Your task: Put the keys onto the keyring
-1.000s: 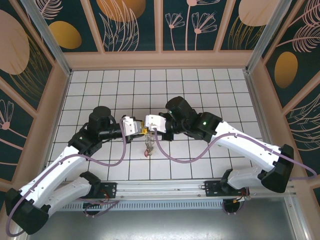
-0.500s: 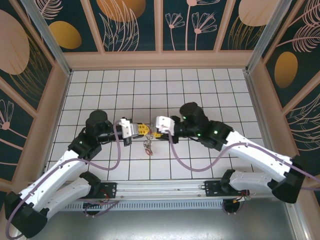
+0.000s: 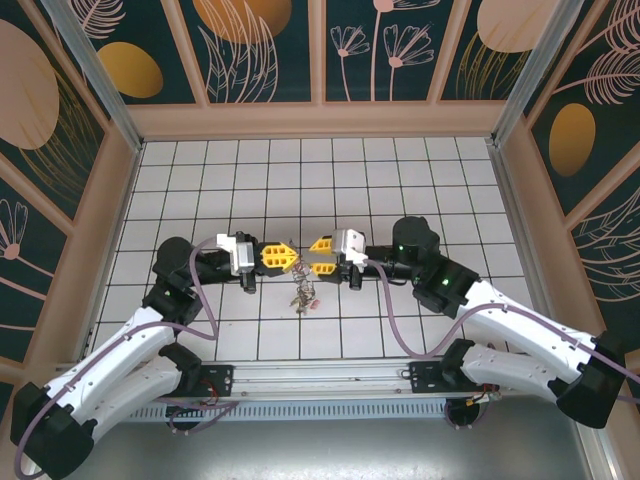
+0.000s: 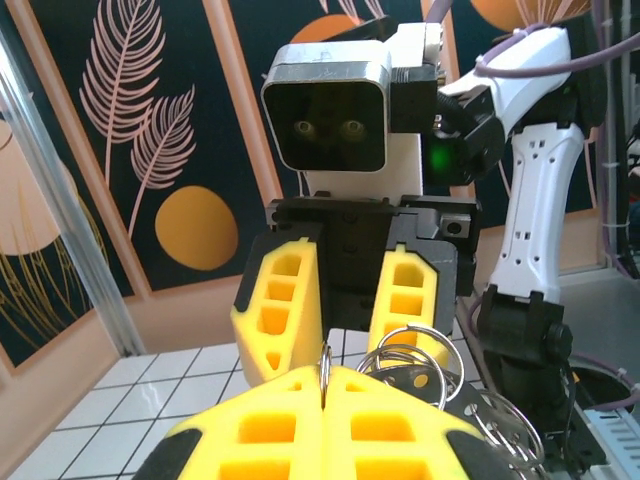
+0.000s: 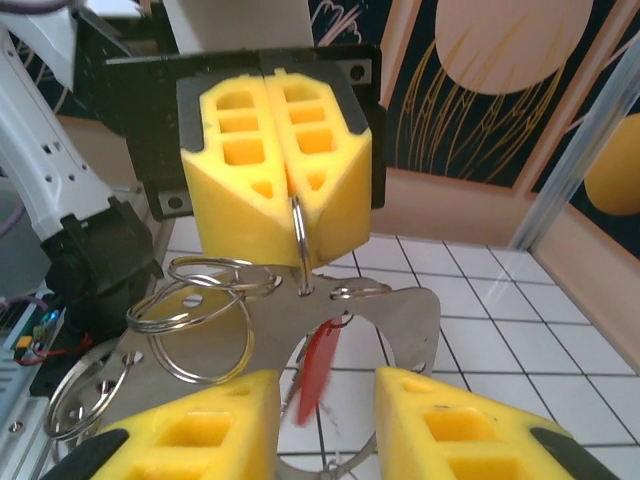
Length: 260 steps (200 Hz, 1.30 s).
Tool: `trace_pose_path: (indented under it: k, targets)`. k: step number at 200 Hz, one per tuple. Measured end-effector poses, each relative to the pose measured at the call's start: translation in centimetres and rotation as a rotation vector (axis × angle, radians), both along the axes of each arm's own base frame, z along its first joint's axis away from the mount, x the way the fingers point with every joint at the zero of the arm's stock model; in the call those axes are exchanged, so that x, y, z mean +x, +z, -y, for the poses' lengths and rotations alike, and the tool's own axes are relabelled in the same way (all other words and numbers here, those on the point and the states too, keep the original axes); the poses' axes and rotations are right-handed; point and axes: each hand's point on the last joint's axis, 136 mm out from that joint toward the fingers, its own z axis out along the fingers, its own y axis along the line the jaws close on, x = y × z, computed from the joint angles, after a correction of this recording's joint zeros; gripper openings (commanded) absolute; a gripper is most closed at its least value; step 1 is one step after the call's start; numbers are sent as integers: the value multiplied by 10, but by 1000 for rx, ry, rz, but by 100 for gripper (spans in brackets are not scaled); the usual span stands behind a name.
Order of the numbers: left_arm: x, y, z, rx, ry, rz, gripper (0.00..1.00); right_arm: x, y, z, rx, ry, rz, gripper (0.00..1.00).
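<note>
top view: white tiled worktop [image 3: 200, 180] inside a walled booth w/ leaf-pattern panels. two white arms reach in from 6 o'clock and meet near the centre, tips facing each other. the left gripper [image 3: 287, 257] comes in from 9 o'clock, the right gripper [image 3: 318, 250] from 3 o'clock, w/ just a small gap btwn them. a small tangle of keys [image 3: 303, 292] and wire rings hangs from that gap toward 6 o'clock, above the tiles; single keys are too small to tell apart here.

left wrist view: the left gripper [image 4: 325, 385] has its yellow fingers pressed together, pinching the thin keyring [image 4: 325, 365] edge-on at 12 o'clock of the tips. facing it, the right gripper [image 4: 345, 330] has its fingers apart at a medium gap. several split rings [image 4: 410, 350] overlap just at 3 o'clock of the pinched ring.

right wrist view: the right gripper [image 5: 325, 400] is parted, yellow fingers at 7 and 5 o'clock, not clamping anything i can see. a flat metal plate [image 5: 400, 310] w/ a round cut-out spans across in front of the tips. the left gripper [image 5: 290, 200] sits at 12 o'clock, shut on the keyring [image 5: 298, 235], which passes through a hole in the plate's top edge. a blurred red tag [image 5: 318, 370] hangs in the gap btwn the right fingers. more split rings [image 5: 200, 300] fan out toward 9 o'clock.
</note>
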Motion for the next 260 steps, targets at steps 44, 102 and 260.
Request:
trace_pose_path:
  k: [44, 102, 260]
  targets:
    - [-4, -2, 0, -11, -26, -12, 0, -7, 10, -5, 40, 36, 25, 19]
    - [-3, -7, 1, -18, -34, -33, 0, -11, 2, -15, 18, 68, 26, 17]
    - [-6, -14, -1, 0, -28, 17, 0, -11, -1, -17, 8, 58, 49, 21]
